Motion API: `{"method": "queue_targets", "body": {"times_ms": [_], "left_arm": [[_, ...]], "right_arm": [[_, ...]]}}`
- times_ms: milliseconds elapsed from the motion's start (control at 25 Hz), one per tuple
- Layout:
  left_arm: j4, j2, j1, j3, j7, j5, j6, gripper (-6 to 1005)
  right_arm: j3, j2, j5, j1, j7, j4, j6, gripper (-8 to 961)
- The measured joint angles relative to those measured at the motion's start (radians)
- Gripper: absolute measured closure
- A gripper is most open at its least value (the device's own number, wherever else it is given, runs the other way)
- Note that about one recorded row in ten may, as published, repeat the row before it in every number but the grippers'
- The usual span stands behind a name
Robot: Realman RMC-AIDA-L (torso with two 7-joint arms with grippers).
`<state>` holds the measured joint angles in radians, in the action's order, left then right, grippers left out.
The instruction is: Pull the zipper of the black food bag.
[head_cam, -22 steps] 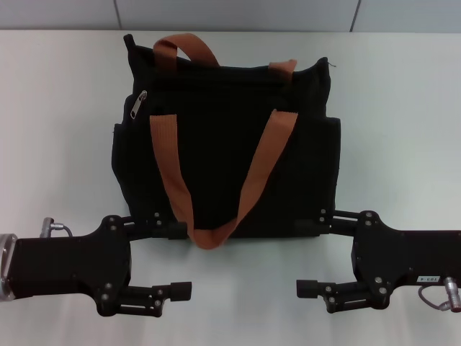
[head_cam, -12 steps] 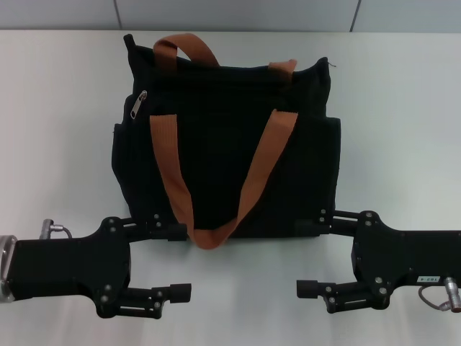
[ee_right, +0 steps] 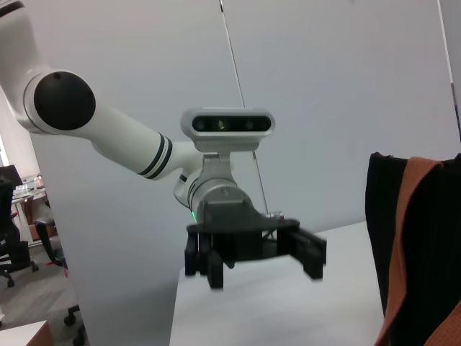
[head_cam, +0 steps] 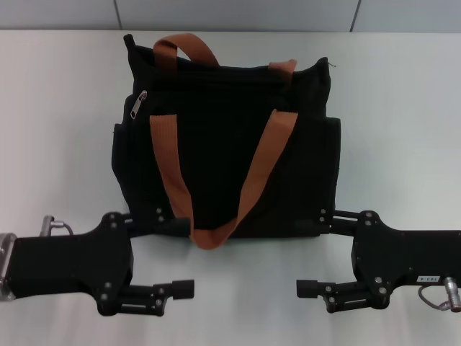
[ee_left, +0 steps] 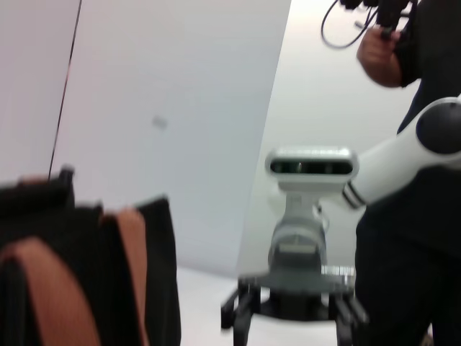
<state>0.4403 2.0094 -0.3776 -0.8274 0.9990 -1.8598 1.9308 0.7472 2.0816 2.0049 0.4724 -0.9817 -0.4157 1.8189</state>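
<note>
The left end effector [head_cam: 184,254] and right end effector [head_cam: 308,256] sit nearest, low over the white counter [head_cam: 403,130], both with fingers spread wide and holding nothing. Beyond them the black food bag [head_cam: 223,137] lies on the counter, its orange-brown strap handles [head_cam: 216,180] draped across it. The zipper [head_cam: 137,106] lies at the bag's far-left corner.

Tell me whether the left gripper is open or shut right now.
Open. In the head view the left gripper has its two fingers spread wide apart, with nothing between them, near the black food bag's bottom edge.
</note>
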Motion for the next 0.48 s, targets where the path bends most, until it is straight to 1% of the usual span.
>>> {"method": "queue_targets", "body": {"times_ms": [160, 200, 240, 320, 480], "left_arm": [[0.008, 0.012, -0.008, 0.103, -0.036, 0.014, 0.064, 179], [0.008, 0.013, -0.008, 0.113, -0.040, 0.021, 0.069, 179], [0.009, 0.014, -0.007, 0.137, -0.048, 0.063, 0.077, 179], [0.009, 0.013, -0.004, 0.142, -0.050, 0.113, 0.078, 179], [0.006, 0.004, 0.012, 0.148, -0.041, 0.274, 0.074, 180]], "right_arm": [[0.000, 0.000, 0.000, 0.000, 0.000, 0.000, 0.000, 131], [0.000, 0.000, 0.000, 0.000, 0.000, 0.000, 0.000, 131], [0.000, 0.000, -0.001, 0.000, 0.000, 0.000, 0.000, 131], [0.000, 0.000, -0.001, 0.000, 0.000, 0.000, 0.000, 132], [-0.001, 0.000, -0.002, 0.000, 0.000, 0.000, 0.000, 133]]}}
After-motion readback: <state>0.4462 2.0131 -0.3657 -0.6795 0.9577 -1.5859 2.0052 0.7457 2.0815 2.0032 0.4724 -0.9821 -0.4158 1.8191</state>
